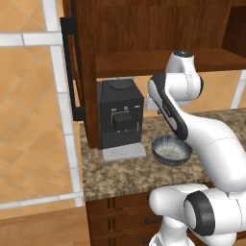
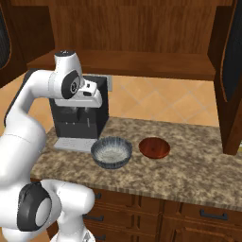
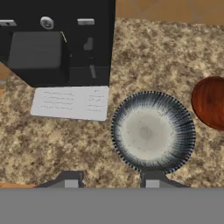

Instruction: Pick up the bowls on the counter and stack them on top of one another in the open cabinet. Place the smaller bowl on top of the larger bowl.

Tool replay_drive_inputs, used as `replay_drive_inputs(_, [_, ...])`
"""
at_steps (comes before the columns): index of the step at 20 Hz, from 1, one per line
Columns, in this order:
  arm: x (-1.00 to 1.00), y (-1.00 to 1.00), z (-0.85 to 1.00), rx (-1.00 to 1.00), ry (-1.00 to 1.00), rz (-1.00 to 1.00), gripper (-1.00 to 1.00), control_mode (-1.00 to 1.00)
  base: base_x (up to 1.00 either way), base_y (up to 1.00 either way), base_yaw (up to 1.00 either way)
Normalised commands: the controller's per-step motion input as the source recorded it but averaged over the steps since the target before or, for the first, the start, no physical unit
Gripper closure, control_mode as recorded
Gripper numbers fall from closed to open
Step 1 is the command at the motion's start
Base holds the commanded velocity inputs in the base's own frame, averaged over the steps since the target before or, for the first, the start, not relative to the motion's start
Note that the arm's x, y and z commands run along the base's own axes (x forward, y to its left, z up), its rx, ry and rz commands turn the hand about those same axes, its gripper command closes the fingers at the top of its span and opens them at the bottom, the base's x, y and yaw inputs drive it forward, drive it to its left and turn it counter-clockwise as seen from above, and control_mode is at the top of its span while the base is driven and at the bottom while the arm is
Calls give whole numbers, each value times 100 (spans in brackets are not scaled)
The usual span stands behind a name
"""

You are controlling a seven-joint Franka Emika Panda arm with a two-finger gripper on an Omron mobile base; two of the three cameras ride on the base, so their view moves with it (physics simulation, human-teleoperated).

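- The cabinet door (image 1: 72, 67) stands swung out at the far left, with a long black handle, so the shelf (image 2: 127, 64) behind it is open and bare.
- A black coffee machine (image 2: 79, 118) sits on the counter (image 2: 189, 160) under that shelf, its pale drip tray (image 3: 72, 102) reaching forward.
- The grey bowl (image 2: 111, 152) stands upright just right of the drip tray, close to it but apart, ribbed outside and pale inside.
- The claw (image 3: 108, 178) hangs high over the counter, pointing down, its tips spread wide with nothing between them; the right tip lines up with the near rim of the grey bowl.
- The brown bowl (image 2: 154, 147) rests a little further right, near the grey one without touching.
- My reading: the grey bowl goes first, since it must sit underneath. A good grasp would shift the claw right so one tip drops inside the rim and one outside, on the side away from the coffee machine, then lower straight down.
- The lift must then clear the shelf edge before moving inward.
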Motion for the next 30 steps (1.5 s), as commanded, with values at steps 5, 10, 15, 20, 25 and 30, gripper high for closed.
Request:
replay_drive_inputs(5, [-34,-25,0,1,-1,-4,-100,-100,0,0,0])
replay_drive_inputs(10, [-65,-39,-6,0,-2,-8,-100,-100,0,0,0])
replay_drive_inputs(15, [-25,-62,-25,3,-1,-16,-100,-100,0,0,0])
replay_drive_inputs(20, [0,-68,-36,11,-1,-18,-100,-100,0,0,0])
replay_drive_inputs(25, [1,-58,-28,11,0,-21,-100,-100,0,0,0])
replay_drive_inputs(30, [10,-49,-25,10,0,-10,-100,-100,0,0,0])
